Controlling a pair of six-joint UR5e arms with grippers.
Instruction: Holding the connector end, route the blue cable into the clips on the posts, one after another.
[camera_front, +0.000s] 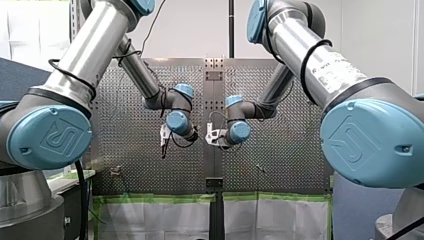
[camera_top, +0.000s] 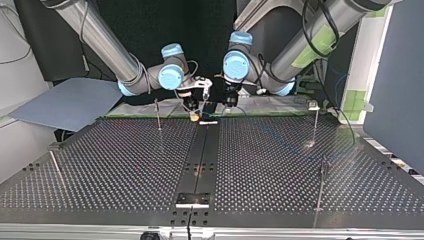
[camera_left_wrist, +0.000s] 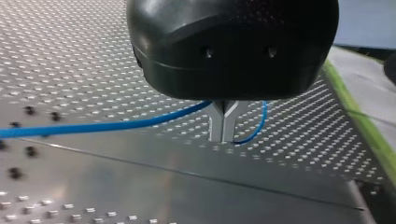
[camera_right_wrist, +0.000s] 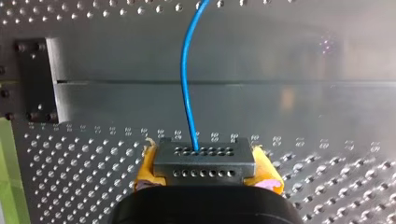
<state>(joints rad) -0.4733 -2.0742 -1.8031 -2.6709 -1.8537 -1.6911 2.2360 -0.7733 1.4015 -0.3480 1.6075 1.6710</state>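
My right gripper (camera_right_wrist: 205, 164) squeezes one small grey connector (camera_right_wrist: 204, 154) between its two yellow pads (camera_right_wrist: 147, 169). The connector is a block with two rows of round holes. One thin, smooth blue cable (camera_right_wrist: 185, 84) comes out of it over the shiny holed table (camera_right_wrist: 327, 177). My left gripper (camera_left_wrist: 223, 136) has two metal fingers (camera_left_wrist: 215, 126), pressed together on the cable. The top view shows the thin posts (camera_top: 316, 125).

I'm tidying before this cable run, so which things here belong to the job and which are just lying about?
Job: blue cable, connector in my right hand, my left hand gripping the cable, posts.
Lying about: grey sheet beside the table, green tape along its edge.
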